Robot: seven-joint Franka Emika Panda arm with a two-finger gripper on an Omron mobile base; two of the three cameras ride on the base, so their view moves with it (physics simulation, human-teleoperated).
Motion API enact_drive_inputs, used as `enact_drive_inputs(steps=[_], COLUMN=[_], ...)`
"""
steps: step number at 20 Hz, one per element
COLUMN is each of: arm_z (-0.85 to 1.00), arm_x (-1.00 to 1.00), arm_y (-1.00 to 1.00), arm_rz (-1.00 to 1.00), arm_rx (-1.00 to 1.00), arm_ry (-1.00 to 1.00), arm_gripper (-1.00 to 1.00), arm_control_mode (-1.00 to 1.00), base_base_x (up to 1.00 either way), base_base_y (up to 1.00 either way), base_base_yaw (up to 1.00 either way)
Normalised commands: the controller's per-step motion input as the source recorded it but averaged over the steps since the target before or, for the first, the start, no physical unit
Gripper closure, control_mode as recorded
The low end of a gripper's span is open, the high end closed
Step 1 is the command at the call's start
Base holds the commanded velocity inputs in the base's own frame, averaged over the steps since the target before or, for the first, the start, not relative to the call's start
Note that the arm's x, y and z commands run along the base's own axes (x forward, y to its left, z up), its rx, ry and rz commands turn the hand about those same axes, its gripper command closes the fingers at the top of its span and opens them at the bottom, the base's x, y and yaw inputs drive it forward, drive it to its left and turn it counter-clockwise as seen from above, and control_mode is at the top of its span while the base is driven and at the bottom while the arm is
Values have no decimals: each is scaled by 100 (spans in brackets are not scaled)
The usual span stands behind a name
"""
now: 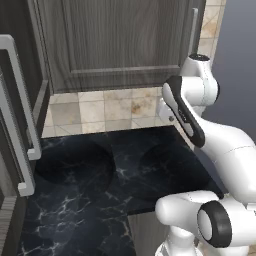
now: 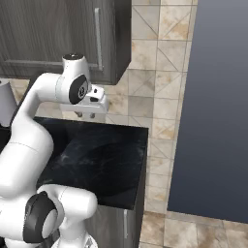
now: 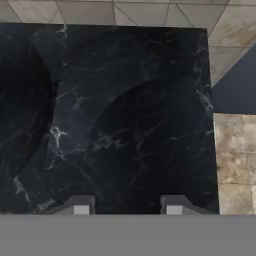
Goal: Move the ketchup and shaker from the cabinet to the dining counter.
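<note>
Left base view: my arm [image 1: 220,140] comes up from lower right over a black marble-veined countertop [image 1: 90,200]. Above it the cabinet [image 1: 120,40], grey wood-grain, door closed, slim vertical bar handle [image 1: 194,31] at its right edge. Beige tile backsplash [image 1: 105,110] btwn cabinet and top. Tall dark unit w/ grey bar handles [image 1: 20,115] at left. My fingers hidden behind the wrist here.

Right base view: my gripper [image 2: 85,115] hangs just above the back edge of the black top [image 2: 106,160], pointing down, nothing btwn the fingers. Cabinet [image 2: 58,34] shut above, handle [image 2: 98,38] right over my wrist. Pale cylinder [image 2: 7,101] at far left edge, cut off, can't tell what it is. Big slate-blue panel [image 2: 215,106] on right, tiled wall [image 2: 160,72] beside it.

Hand view: two finger tips [image 3: 80,205] at bottom, apart w/ a gap, gripping nothing, bare black marble [image 3: 125,125] under them; tiles [image 3: 232,160] at right. Jaws partly spread, empty.

No labels, brands or text readable anywhere. Ketchup and shaker: can't tell where, cabinet door closed
</note>
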Motion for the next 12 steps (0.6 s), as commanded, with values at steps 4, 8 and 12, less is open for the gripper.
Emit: enact_drive_inputs(steps=[4, 8, 12], arm_z=[13, 45, 55], arm_x=[0, -4, 0], arm_y=[-15, -45, -34], arm_rz=[0, -3, -4], arm_rx=[0, -2, 0], arm_ry=[-28, -69, -74], arm_gripper=[-100, -100, -100], arm_control_mode=[-100, -100, -100], base_base_x=[0, 0, 0], base_base_y=[0, 0, 0], base_base_yaw=[0, 0, 0])
